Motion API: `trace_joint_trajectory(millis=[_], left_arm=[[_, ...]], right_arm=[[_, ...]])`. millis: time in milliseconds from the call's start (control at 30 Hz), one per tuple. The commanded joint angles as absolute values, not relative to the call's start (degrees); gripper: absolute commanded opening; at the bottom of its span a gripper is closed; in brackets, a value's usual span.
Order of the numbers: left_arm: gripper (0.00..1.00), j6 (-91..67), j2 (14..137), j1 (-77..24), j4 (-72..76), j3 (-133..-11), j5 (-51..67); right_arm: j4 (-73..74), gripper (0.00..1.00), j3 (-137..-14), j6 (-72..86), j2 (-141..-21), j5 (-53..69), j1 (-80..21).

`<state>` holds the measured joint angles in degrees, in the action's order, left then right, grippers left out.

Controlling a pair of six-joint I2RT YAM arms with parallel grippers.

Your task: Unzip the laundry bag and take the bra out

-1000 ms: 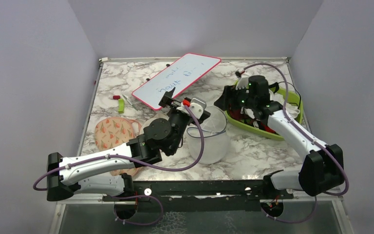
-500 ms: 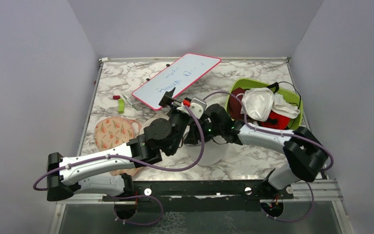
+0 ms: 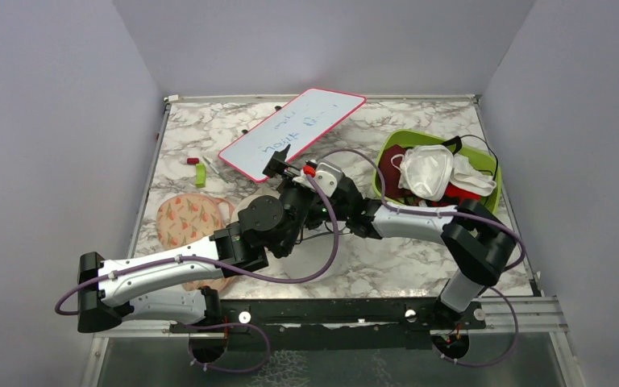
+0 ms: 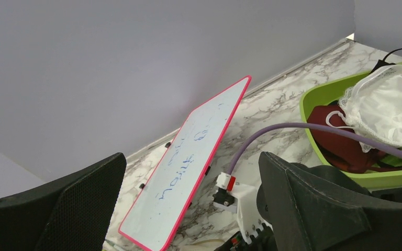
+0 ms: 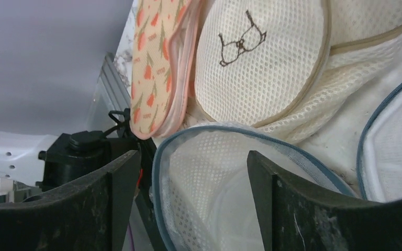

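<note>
— Change from a second ago?
— None on the left: left gripper (image 4: 191,167) raised mid-table, fingers spread wide. Right gripper (image 5: 191,162) swung over from green plastic bin (image 4: 314,102), low, spread around translucent white mesh laundry bag (image 5: 214,178).
— Dark maroon fabric bra (image 4: 345,151)?
— Lying in the bin, far right.

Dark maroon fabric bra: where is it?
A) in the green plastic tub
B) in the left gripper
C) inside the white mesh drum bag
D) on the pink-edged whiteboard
A: the dark maroon fabric bra lies in the green plastic tub, partly under a white lace-edged garment.
</note>
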<state>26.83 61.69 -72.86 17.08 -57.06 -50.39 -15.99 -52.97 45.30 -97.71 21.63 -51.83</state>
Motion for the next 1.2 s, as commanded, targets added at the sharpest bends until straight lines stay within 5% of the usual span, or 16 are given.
trace_joint_trajectory(millis=[0,167,400,600,1167], left_arm=[[0.94,27.4,61.6,-72.7,17.9,-57.7,-50.0],[0.94,27.1,61.2,-72.7,17.9,-57.7,-49.7],[0.94,26.7,61.3,-72.7,17.7,-57.7,-49.6],[0.94,26.7,61.3,-72.7,17.7,-57.6,-49.8],[0.98,27.1,61.4,-72.7,17.7,-57.6,-49.8]], right_arm=[[-10.3,0.77,-53.3,42.2,-91.0,13.4,-52.2],[1.6,0.85,-53.0,34.4,-81.6,1.9,-51.3],[9.9,0.81,-52.8,27.4,-76.0,-3.9,-42.5],[13.8,0.63,-54.9,21.6,-82.9,0.2,-36.4],[19.4,0.54,-67.2,17.3,-104.0,-4.3,-34.7]])
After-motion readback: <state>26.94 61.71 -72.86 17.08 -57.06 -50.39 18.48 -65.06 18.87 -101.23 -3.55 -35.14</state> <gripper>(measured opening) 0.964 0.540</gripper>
